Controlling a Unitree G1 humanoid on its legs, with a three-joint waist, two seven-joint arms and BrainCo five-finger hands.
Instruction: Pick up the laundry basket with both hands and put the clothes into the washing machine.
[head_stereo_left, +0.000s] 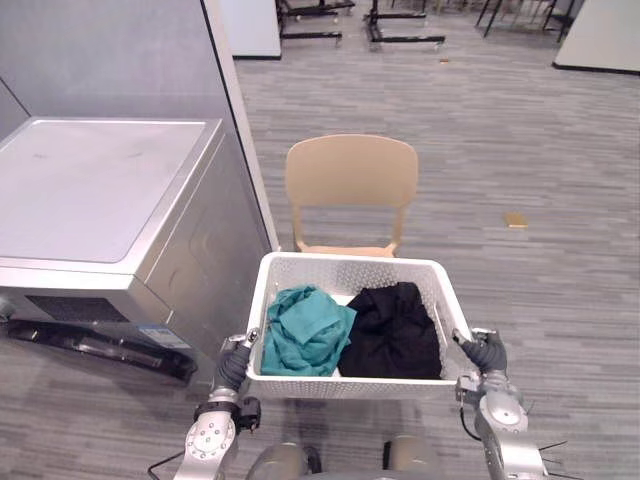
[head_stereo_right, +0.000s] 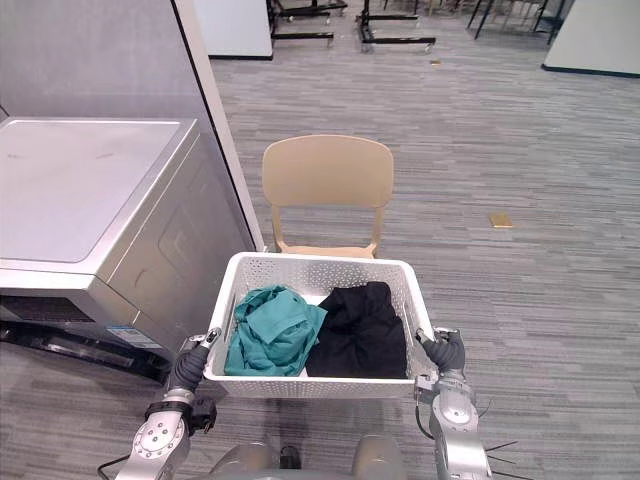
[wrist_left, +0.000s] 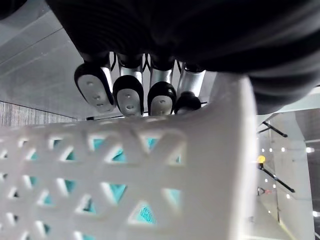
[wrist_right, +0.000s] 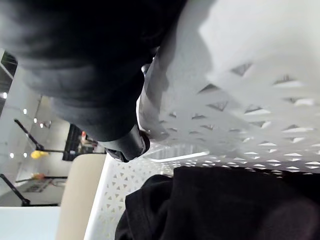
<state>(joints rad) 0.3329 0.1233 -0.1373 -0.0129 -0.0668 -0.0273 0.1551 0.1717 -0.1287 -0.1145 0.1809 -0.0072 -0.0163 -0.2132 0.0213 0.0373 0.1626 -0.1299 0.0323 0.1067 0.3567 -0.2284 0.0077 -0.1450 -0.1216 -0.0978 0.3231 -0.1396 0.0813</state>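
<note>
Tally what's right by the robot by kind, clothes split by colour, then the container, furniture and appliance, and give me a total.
teal garment: 1
black garment: 1
laundry basket: 1
chair: 1
washing machine: 1
Total: 5

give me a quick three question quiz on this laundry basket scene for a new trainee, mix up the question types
1. True or false: the crumpled teal garment lies in the robot's right half of the white perforated plastic laundry basket.
2. What stands just beyond the basket? A) a beige plastic chair B) a blue stool C) a wooden crate
3. Short answer: the left hand and right hand each hold a side of the basket. Which garment lies nearer the right hand?

Key: 1 false, it lies in the left half; 2 A; 3 the crumpled black garment.
</note>
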